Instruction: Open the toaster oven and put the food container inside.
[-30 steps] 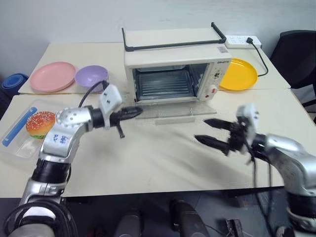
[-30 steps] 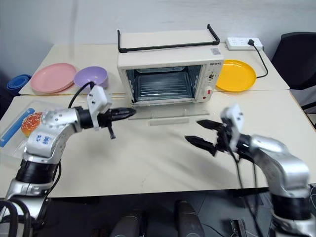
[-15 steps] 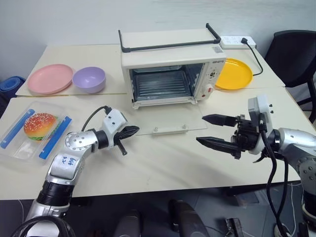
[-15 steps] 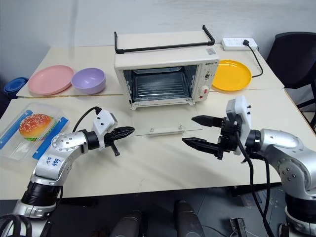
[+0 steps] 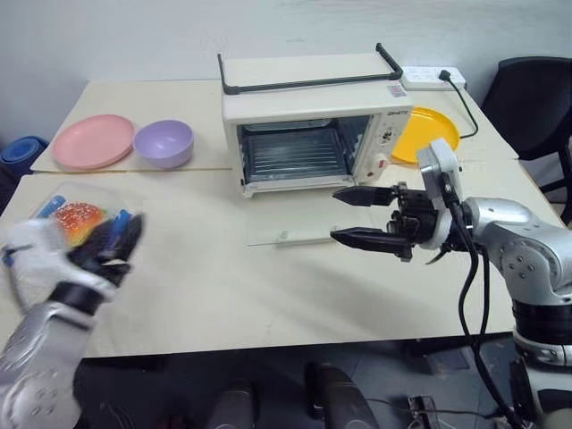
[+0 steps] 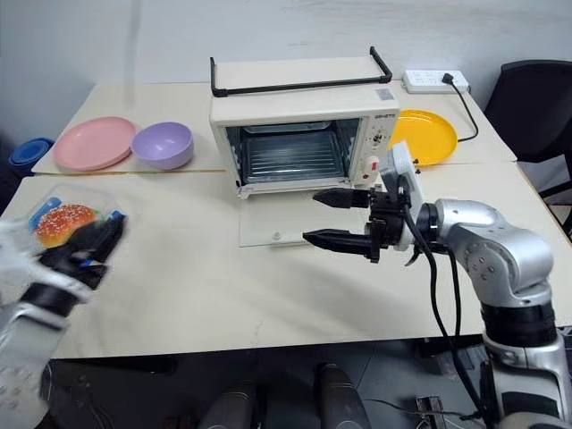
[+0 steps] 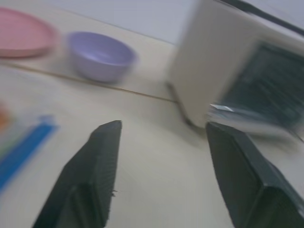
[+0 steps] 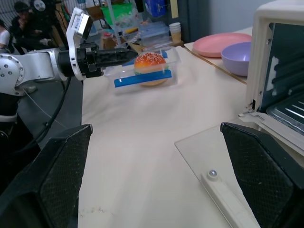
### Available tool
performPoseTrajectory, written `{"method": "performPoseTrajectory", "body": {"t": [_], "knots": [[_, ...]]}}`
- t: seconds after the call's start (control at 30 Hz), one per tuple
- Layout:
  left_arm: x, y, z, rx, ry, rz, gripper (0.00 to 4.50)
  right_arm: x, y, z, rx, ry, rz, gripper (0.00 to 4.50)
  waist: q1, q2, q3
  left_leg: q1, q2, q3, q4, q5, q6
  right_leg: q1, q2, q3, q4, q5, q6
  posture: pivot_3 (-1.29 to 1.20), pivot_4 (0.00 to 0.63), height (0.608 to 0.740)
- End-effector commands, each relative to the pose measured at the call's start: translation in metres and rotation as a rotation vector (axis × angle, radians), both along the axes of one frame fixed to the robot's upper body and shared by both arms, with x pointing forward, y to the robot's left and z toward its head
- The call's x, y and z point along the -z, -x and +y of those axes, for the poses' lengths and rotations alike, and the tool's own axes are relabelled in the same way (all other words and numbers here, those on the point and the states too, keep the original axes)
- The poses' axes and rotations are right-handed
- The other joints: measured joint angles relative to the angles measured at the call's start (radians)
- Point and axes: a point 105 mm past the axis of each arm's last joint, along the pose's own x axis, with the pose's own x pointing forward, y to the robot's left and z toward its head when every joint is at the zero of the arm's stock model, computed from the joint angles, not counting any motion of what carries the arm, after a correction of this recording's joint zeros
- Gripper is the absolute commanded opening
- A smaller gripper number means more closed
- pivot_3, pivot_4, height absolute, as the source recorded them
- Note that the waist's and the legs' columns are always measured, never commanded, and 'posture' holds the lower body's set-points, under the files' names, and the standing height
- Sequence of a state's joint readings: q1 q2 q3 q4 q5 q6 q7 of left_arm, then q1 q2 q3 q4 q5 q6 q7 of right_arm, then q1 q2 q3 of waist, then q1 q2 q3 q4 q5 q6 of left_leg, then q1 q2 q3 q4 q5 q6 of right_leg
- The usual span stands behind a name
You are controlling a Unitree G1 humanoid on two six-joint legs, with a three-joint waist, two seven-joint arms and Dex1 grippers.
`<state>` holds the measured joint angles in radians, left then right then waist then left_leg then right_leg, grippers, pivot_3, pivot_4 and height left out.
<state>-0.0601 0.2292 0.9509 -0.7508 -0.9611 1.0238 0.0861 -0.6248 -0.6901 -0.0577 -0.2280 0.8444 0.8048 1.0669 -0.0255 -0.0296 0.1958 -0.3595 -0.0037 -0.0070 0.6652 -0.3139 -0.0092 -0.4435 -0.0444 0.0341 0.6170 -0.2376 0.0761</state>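
The cream-white toaster oven (image 5: 317, 116) stands at the back of the table. Its glass door (image 5: 295, 223) lies open and flat on the tabletop. The food container (image 5: 79, 217), a clear box with blue clips and a burger inside, rests near the table's left edge. My left gripper (image 5: 114, 241) is blurred right beside the container's near end, and its fingers (image 7: 104, 175) stand apart in the left wrist view, with nothing between them. My right gripper (image 6: 310, 215) hovers open and empty over the lowered door, pointing left.
A purple bowl (image 5: 164, 141) and a pink plate (image 5: 92, 139) sit at the back left. A yellow plate (image 5: 440, 134) and a power strip (image 5: 433, 76) lie right of the oven. A black chair (image 5: 536, 98) stands beyond the right edge.
My left arm has swung toward the front and to the left, from the door to the food container, and its fingers have parted. My right gripper has moved left and up over the open door.
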Motion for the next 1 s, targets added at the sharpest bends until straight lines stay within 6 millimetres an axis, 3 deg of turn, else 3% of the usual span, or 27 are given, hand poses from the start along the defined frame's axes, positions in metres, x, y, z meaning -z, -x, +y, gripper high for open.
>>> {"method": "performPoseTrajectory", "body": {"t": [0.03,0.07,0.2,0.4,0.77,0.87,1.0], "knots": [[-0.009,0.026,0.044,-0.273,0.158,-0.043,4.28,-0.012,0.005,0.005,-0.074,-0.023,-0.028,4.5,0.0,-0.001,0.0,0.0,0.0,0.0,0.0,0.0,0.0,0.0,0.0,0.0,0.0,0.0,0.0,0.0,0.15,0.74],[-0.006,0.032,0.055,-0.34,0.201,-0.03,4.47,-0.012,0.005,0.006,-0.088,-0.028,-0.015,4.5,0.0,-0.001,-0.001,0.001,0.0,0.0,0.0,0.0,0.0,0.0,0.0,0.0,0.0,0.0,0.0,0.0,0.15,0.74],[0.008,0.047,0.081,-0.473,0.312,0.06,4.47,-0.016,0.006,0.008,-0.12,-0.037,-0.035,4.5,0.001,-0.002,-0.001,0.001,0.0,0.0,0.0,-0.001,-0.001,0.0,0.0,0.0,0.0,0.0,-0.001,0.0,0.15,0.74],[0.032,0.056,0.104,-0.618,0.429,0.22,4.47,-0.017,0.004,0.01,-0.109,-0.026,-0.079,4.5,0.001,-0.003,-0.002,0.001,0.0,0.0,0.0,-0.001,-0.002,0.0,-0.001,-0.001,0.0,-0.001,-0.002,0.0,0.15,0.74],[0.055,0.007,0.104,-0.599,0.49,0.422,4.47,-0.014,0.016,0.009,-0.068,-0.023,-0.096,4.5,0.018,-0.003,-0.002,0.002,0.0,0.001,-0.001,-0.002,-0.003,0.0,-0.001,-0.001,-0.001,-0.002,-0.004,0.0,0.15,0.74],[0.066,0.009,0.109,-0.646,0.536,0.47,3.88,-0.013,0.02,0.006,-0.053,-0.02,-0.097,4.5,0.017,-0.003,-0.002,0.002,0.001,0.002,-0.002,-0.002,-0.004,0.0,-0.001,-0.001,-0.002,-0.002,-0.004,0.0,0.15,0.74],[0.068,0.007,0.116,-0.664,0.536,0.489,2.59,-0.013,0.023,0.003,-0.03,-0.011,-0.101,4.5,0.022,-0.004,-0.002,0.001,0.002,0.001,-0.003,-0.003,-0.004,0.0,-0.001,-0.002,-0.003,-0.002,-0.004,0.0,0.15,0.74]]}}
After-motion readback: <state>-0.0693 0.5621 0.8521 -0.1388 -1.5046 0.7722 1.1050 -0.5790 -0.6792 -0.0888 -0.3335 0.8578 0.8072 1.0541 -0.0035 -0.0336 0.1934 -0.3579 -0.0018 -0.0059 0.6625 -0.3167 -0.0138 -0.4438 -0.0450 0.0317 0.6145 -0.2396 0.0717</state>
